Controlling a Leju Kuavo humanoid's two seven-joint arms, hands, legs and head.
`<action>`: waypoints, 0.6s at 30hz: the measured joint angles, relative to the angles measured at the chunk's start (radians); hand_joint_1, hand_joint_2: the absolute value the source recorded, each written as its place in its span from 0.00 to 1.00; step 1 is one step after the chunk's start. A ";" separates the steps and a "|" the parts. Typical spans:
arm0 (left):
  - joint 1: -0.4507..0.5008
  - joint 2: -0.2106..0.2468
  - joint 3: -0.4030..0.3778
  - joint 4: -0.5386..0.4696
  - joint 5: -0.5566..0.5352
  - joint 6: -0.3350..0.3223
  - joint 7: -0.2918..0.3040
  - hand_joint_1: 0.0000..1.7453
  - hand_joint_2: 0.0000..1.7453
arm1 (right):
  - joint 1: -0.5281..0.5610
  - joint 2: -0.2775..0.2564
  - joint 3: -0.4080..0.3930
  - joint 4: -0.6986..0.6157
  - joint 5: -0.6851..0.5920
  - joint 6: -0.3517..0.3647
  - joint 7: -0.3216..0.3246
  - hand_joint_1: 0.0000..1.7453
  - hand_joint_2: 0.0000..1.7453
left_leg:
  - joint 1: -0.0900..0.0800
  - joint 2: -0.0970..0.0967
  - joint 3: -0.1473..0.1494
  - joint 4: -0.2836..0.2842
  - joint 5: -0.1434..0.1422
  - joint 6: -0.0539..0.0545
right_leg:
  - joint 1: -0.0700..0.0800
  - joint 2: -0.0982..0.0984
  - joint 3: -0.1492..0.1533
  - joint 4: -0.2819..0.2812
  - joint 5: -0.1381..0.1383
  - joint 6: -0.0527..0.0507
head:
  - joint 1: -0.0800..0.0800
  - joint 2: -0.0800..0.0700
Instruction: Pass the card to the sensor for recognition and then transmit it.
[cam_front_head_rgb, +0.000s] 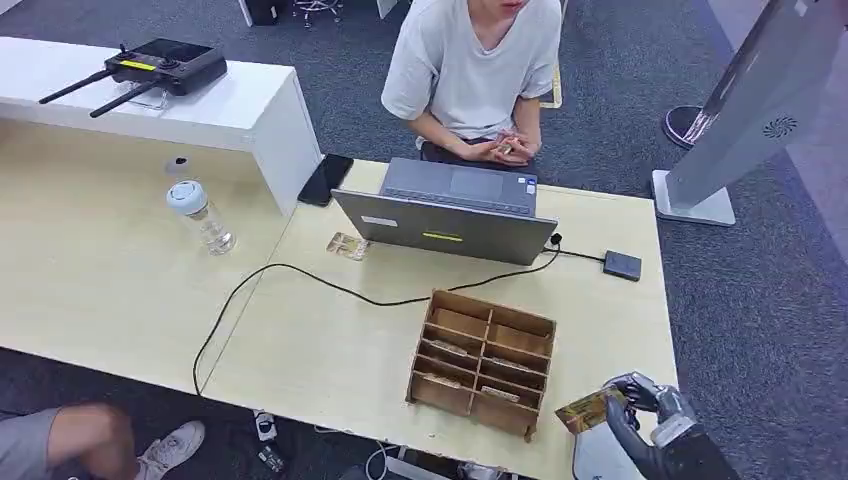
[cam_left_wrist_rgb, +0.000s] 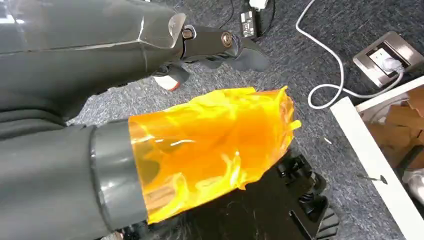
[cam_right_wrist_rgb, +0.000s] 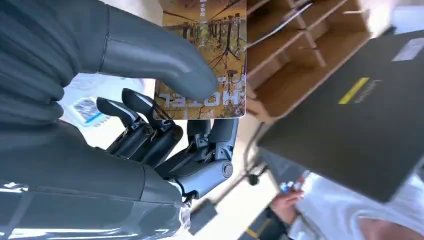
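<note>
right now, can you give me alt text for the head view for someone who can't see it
The right robot hand holds a card at the table's near right corner, beside a wooden box of compartments, some holding cards. Beyond the box stands an open laptop with a person seated behind it; a cable crosses the table, and a bottle stands at left.

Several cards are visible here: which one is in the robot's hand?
The brown picture card at the table's near right corner, pinched by the right hand. The others lie in the wooden organiser's slots or flat by the laptop.

Right hand (cam_front_head_rgb: 640, 400) holding card (cam_front_head_rgb: 590, 410) (beside wooden organizer (cam_front_head_rgb: 483, 360))
</note>
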 joint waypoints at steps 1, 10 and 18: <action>-0.001 0.002 -0.005 0.000 0.005 0.001 -0.001 0.00 0.00 | -0.014 0.012 0.005 -0.008 0.008 -0.001 -0.009 1.00 1.00 | 0.000 0.000 0.000 0.000 0.000 0.000 | 0.000 0.000 0.000 0.000 0.000 0.000 | 0.000 0.000; -0.037 0.007 -0.042 0.010 0.010 -0.016 -0.011 0.00 0.00 | -0.155 0.101 0.059 -0.039 0.066 -0.043 -0.039 1.00 1.00 | 0.000 0.000 0.000 0.000 0.001 0.000 | 0.000 0.000 0.000 0.000 0.000 0.000 | 0.000 0.000; -0.061 0.005 -0.052 0.024 -0.019 -0.052 0.000 0.00 0.00 | -0.240 0.142 0.102 -0.046 0.120 -0.085 -0.027 1.00 1.00 | 0.000 0.000 0.000 0.000 0.001 0.000 | 0.000 0.000 0.000 0.001 0.000 0.000 | 0.000 0.000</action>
